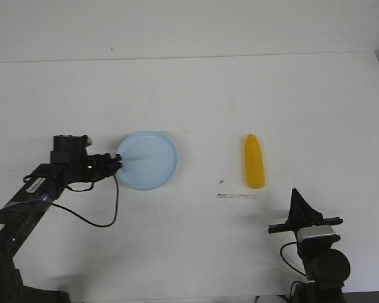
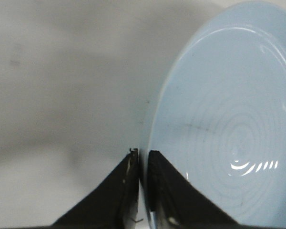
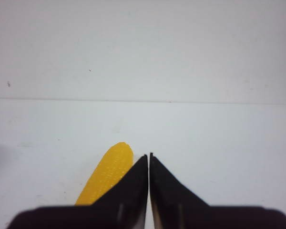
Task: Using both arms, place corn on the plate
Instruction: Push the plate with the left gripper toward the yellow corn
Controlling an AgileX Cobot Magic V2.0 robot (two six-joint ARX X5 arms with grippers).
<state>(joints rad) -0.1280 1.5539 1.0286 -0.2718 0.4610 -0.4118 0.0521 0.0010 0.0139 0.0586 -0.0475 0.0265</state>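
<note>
The pale blue plate (image 1: 149, 160) lies left of the table's middle. My left gripper (image 1: 117, 163) is shut on the plate's left rim; in the left wrist view the plate (image 2: 229, 119) has its rim pinched between the two black fingers of the left gripper (image 2: 143, 155). The yellow corn (image 1: 254, 161) lies on the table right of the middle, tapered end pointing away. My right gripper (image 1: 295, 192) is shut and empty, near the front edge, a little right of and nearer than the corn. In the right wrist view the corn (image 3: 107, 174) lies just beside the right gripper (image 3: 148, 155).
A thin clear strip (image 1: 236, 196) lies on the white table (image 1: 240, 101) just in front of the corn. A small dark speck (image 1: 222, 182) sits between the plate and the corn. The table's far edge meets a white wall.
</note>
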